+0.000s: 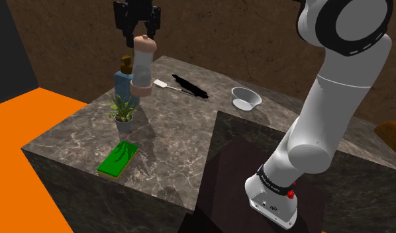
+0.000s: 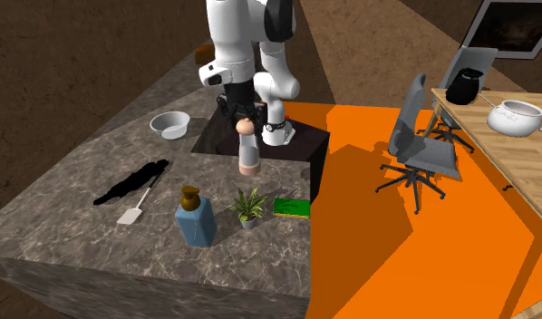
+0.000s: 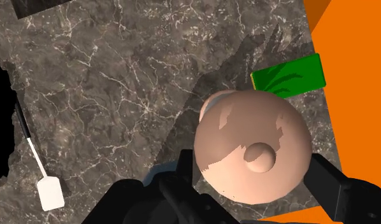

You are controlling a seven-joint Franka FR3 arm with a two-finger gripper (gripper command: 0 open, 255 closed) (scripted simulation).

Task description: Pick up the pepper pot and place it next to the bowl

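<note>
The all-black two-finger gripper (image 1: 142, 33) (image 2: 246, 116) (image 3: 254, 186) was clamped on the rounded top of the tall, pinkish-beige pepper pot (image 1: 143, 66) (image 2: 248, 147) (image 3: 253, 146), one finger on each side. The pot hung upright in the air, clear of the dark, veined marble table (image 1: 177, 132) (image 2: 61, 227).

In the shoulder view it was at the far left, in front of a blue bottle with a brown stopper (image 1: 126, 83) (image 2: 196, 217). The small white bowl (image 1: 246, 98) (image 2: 170, 123) sat well apart from it, toward that view's right.

Just nearer than the bottle stood a small potted green plant (image 1: 124, 108) (image 2: 248, 206). A flat green block (image 1: 118, 159) (image 2: 292, 207) (image 3: 289, 75) lay at the table's near edge. A white-bladed spatula (image 1: 162, 83) (image 2: 131, 215) (image 3: 50, 193) lay between the bottle and the bowl.
</note>
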